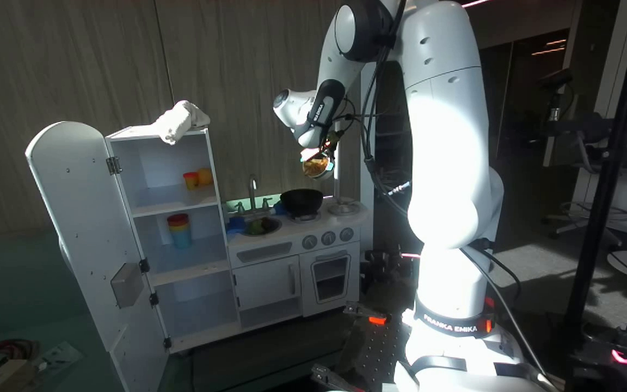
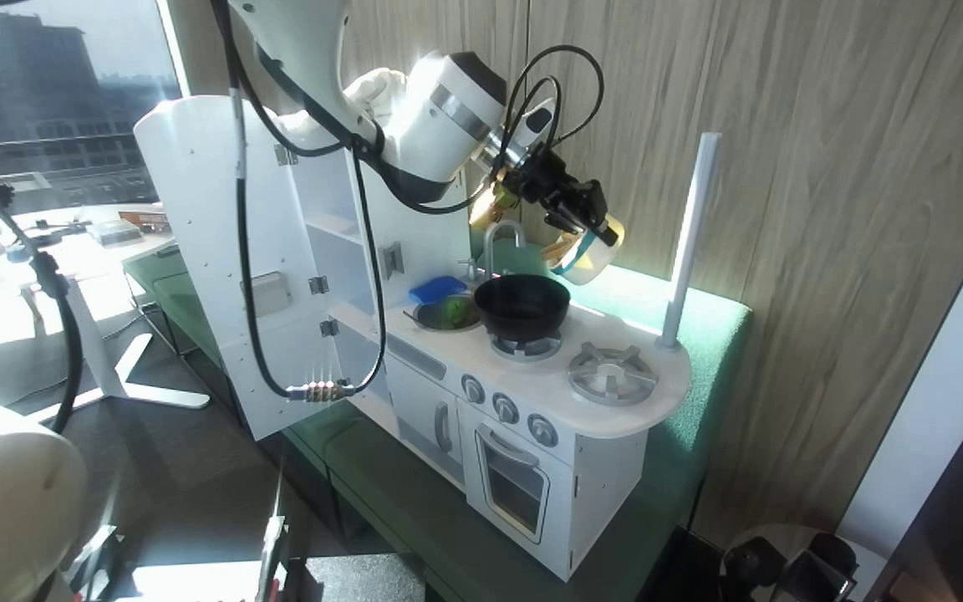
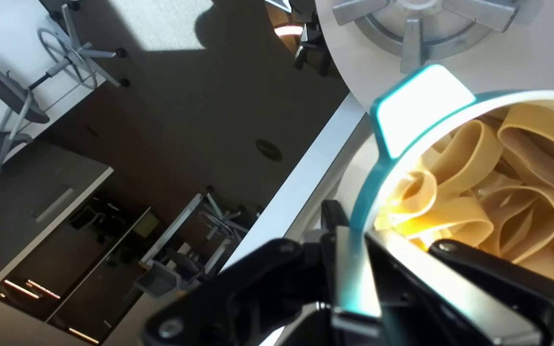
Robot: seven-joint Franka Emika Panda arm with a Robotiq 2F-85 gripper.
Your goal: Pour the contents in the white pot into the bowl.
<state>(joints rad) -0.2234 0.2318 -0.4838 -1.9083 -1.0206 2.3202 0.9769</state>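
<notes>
Wood-grain wall [image 2: 833, 142] behind a toy kitchen [image 2: 607, 493] in an exterior view; gripper [image 3: 361, 233] w/ fingers [image 3: 354, 274] clamped on tilted white pot [image 2: 598, 264], pasta-like strips [image 3: 450, 216] inside, just R of ctr; blk bowl [image 2: 522, 308] on burner [image 2: 525, 348], mid-frame

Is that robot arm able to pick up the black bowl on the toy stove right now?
Probably not: the black bowl looks uncovered, but the gripper is taken up holding the white pot of pasta.

Open air over the spoked burner [image 2: 613, 370], approach free past the control knobs [image 2: 506, 408]. Tall white post [image 2: 689, 242] blocks its back corner. Tilted white pot [image 2: 600, 261] fills space higher up, postward of the black bowl [image 2: 522, 308]; faucet [image 1: 252, 191] stands to the opposite side.
</notes>
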